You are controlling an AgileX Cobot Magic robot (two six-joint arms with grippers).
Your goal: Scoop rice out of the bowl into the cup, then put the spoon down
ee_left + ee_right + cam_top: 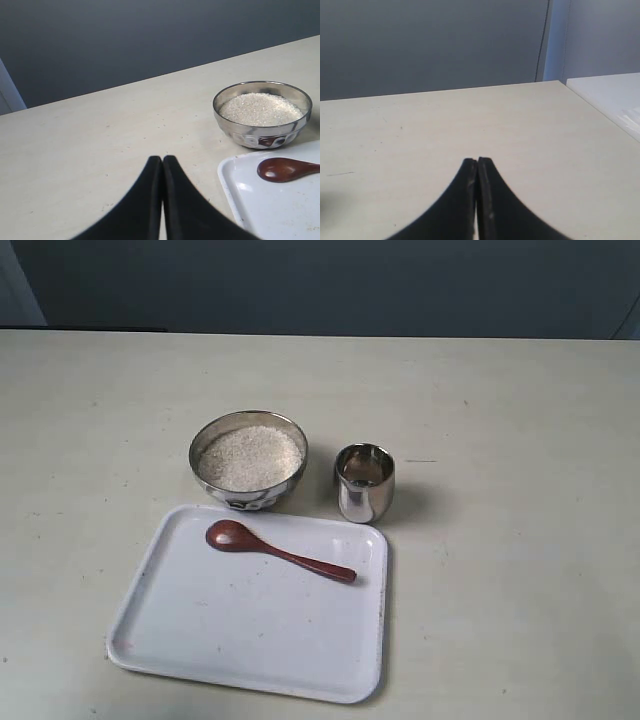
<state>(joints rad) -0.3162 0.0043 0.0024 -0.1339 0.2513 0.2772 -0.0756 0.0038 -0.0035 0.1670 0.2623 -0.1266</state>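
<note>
A shiny steel bowl (248,460) full of off-white rice (250,457) stands mid-table, with the small steel cup (364,482) just to its right. In front of them the dark reddish-brown wooden spoon (278,551) lies on a white tray (250,640), scoop toward the bowl. The left wrist view shows the bowl (262,115), the rice (261,108) and the spoon's scoop (285,169). My left gripper (162,159) is shut and holds nothing, hovering over bare table beside the tray. My right gripper (477,161) is shut, also with nothing in it, over bare table. Neither arm appears in the exterior view.
The tray's corner (235,190) lies well away from my left fingertips. The beige table (520,570) stretches wide on both sides, with a dark wall behind. A white surface (615,97) adjoins the table's edge in the right wrist view.
</note>
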